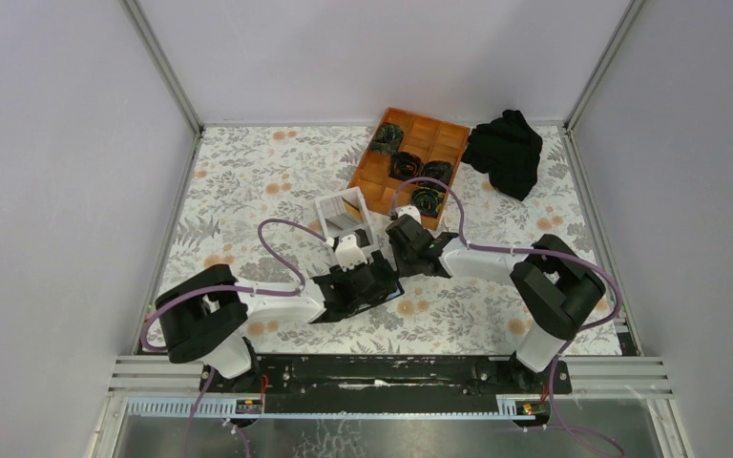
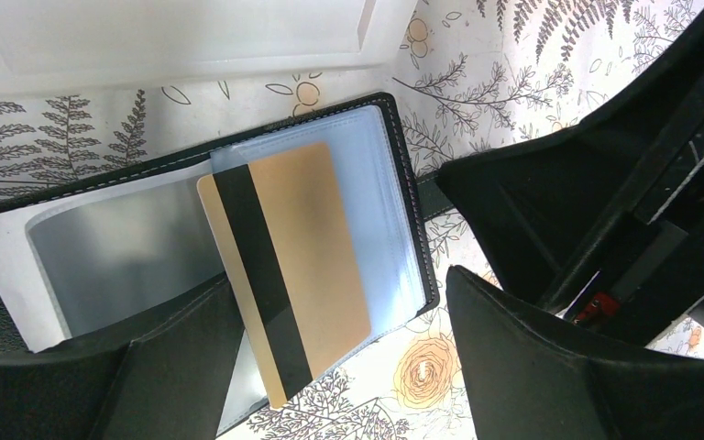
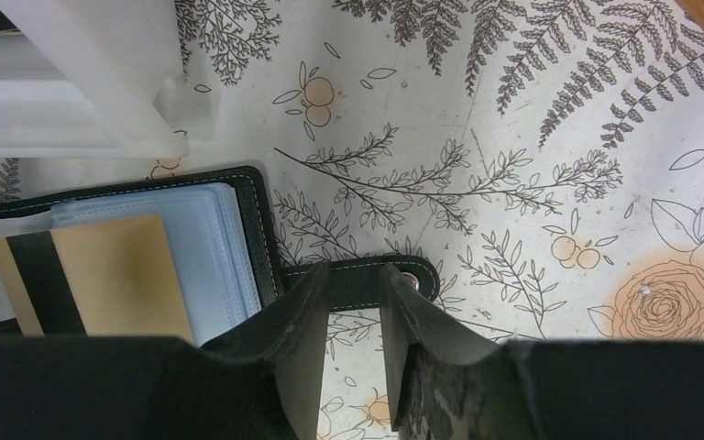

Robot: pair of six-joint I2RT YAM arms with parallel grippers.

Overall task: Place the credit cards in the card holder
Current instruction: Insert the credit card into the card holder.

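Skew is the main hazard here: the tan credit card (image 2: 289,266), stripe side up, lies slanted across the clear sleeves of the open card holder (image 2: 412,211), and its lower end overhangs the holder's near edge onto the floral cloth. Whether its upper end has entered a pocket or only rests on the plastic cannot be told. The left gripper (image 2: 339,293) is spread wide, pinching nothing, with one finger low beside the card's striped edge. If that gripper pushes the card as it lies, a corner would likely catch on a sleeve seam, and the card could bow or skate across the slick plastic instead of sliding in. The right gripper (image 3: 356,293) has its jaws part-way apart with the tips at the strap tab (image 3: 422,275); no grip shows, and whether they press the strap down is unclear. If they do not, any push would probably shove the whole holder toward the white box (image 3: 82,82) just beyond it, or let the sleeves lift. Both grippers work very near each other, so a wide move by either risks a knock between them.
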